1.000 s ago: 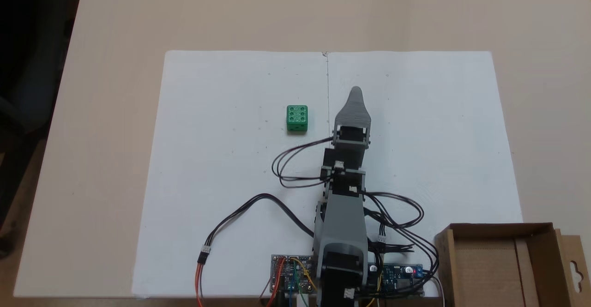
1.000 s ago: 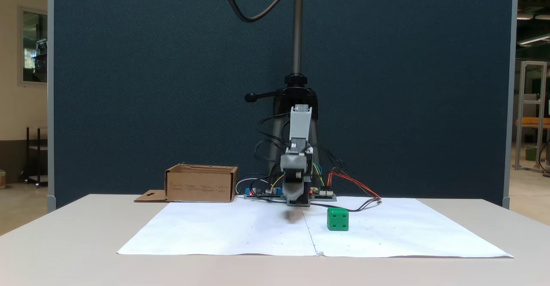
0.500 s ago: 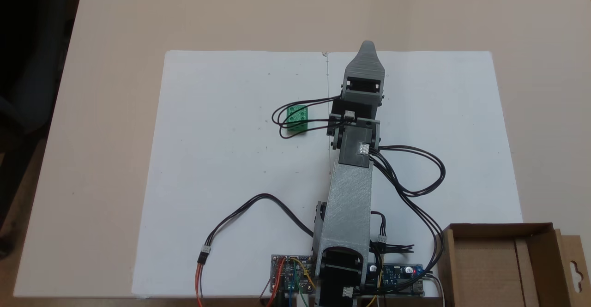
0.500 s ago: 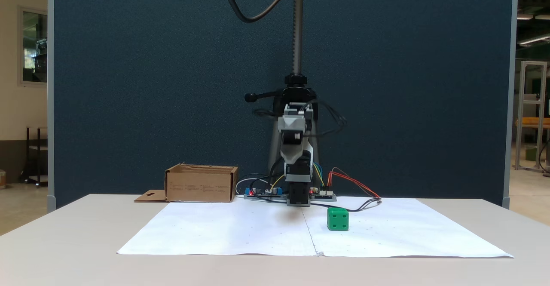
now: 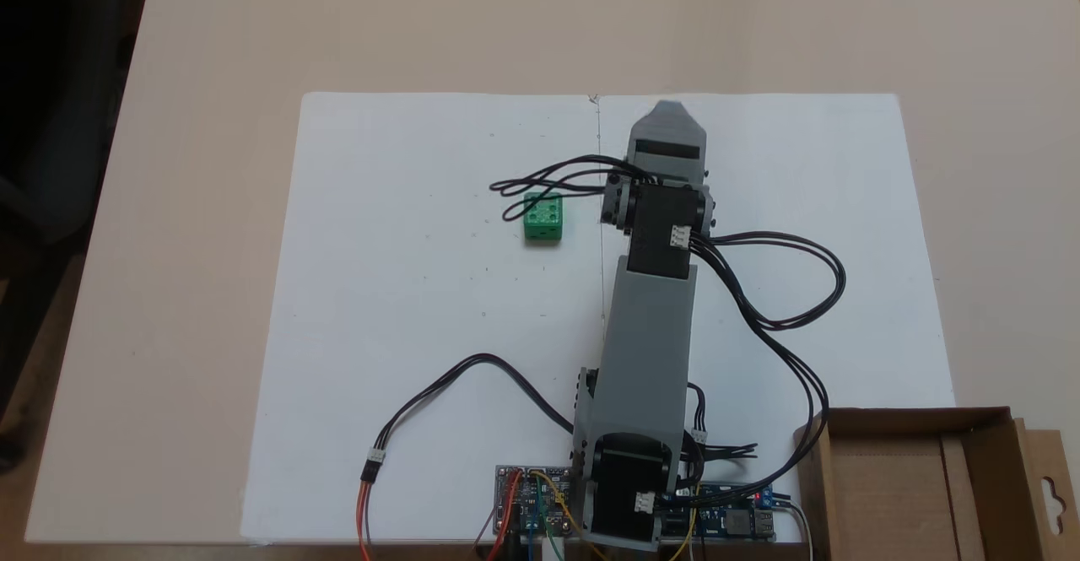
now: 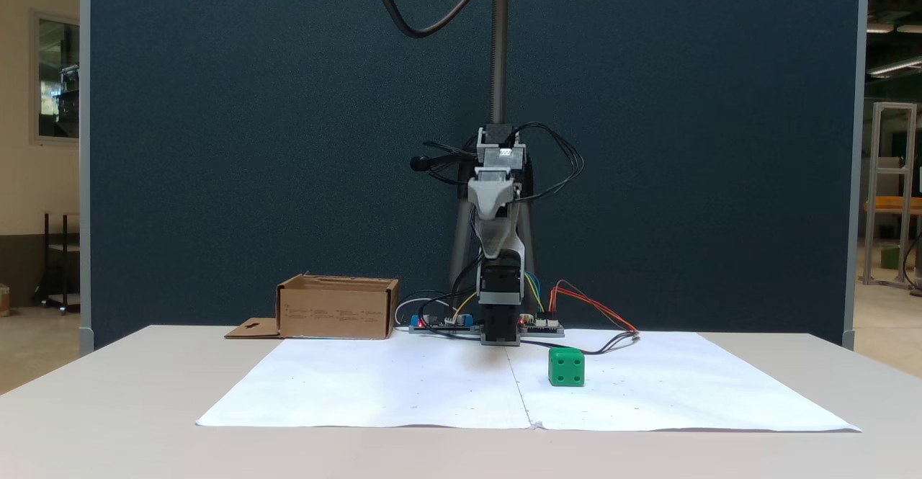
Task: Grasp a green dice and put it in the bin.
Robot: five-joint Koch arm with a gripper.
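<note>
In the fixed view from above, the grey arm (image 5: 645, 350) reaches up the picture from its base at the bottom edge, across a white paper sheet (image 5: 405, 308) spread on the beige tabletop (image 5: 211, 55). The pincer (image 5: 668, 110) ends in a single grey point near the sheet's far edge; its jaws lie one over the other from here, so I cannot tell how far apart they stand, and nothing shows in their hold. The green dice (image 5: 542, 216) sits on the paper to the left of the wrist, well apart from the pincer, with a loop of black cable (image 5: 540, 186) passing over its upper edge in the picture. The bin (image 5: 920, 481), an open brown cardboard box, stands at the lower right corner, its flap with the keyhole cutout on the right side. Circuit boards (image 5: 531, 502) lie at the arm's foot.

In the fixed view from the front, the arm (image 6: 500, 277) stands folded tall at the middle, and the pincer (image 6: 493, 251) hangs pointing down, raised well above the paper (image 6: 403, 392); it looks narrow, possibly closed, but the picture is too small to be sure. The green dice (image 6: 566, 367) rests on the sheet to the right of the arm's base. The bin (image 6: 337, 307) stands behind on the left, on the tabletop (image 6: 108, 421).
</note>
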